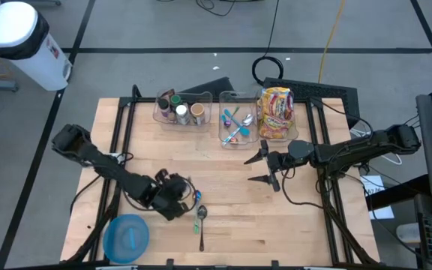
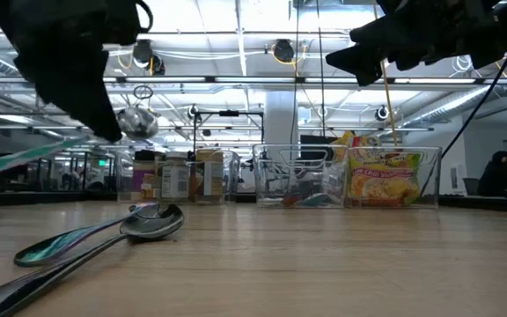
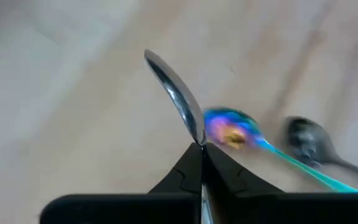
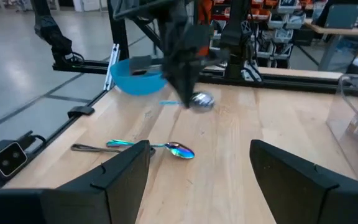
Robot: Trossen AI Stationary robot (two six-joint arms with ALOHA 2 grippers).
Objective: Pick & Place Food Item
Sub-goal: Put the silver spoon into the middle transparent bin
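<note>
The left wrist view was blurred beyond the jaws and the silver spoon in them, so the iridescent spoon [image 3: 232,132] and the dark spoon [image 3: 309,144] beyond it showed only as smears. The dark spoon's handle ran off the picture's edge. In the high view, the contents of the clear bins [image 1: 182,109] could be made out.

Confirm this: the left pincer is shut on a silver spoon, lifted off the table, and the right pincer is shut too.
Wrong on one point: the right pincer is open, empty, as the right wrist view shows. The left pincer is indeed shut on the silver spoon, lifted off the table.
</note>
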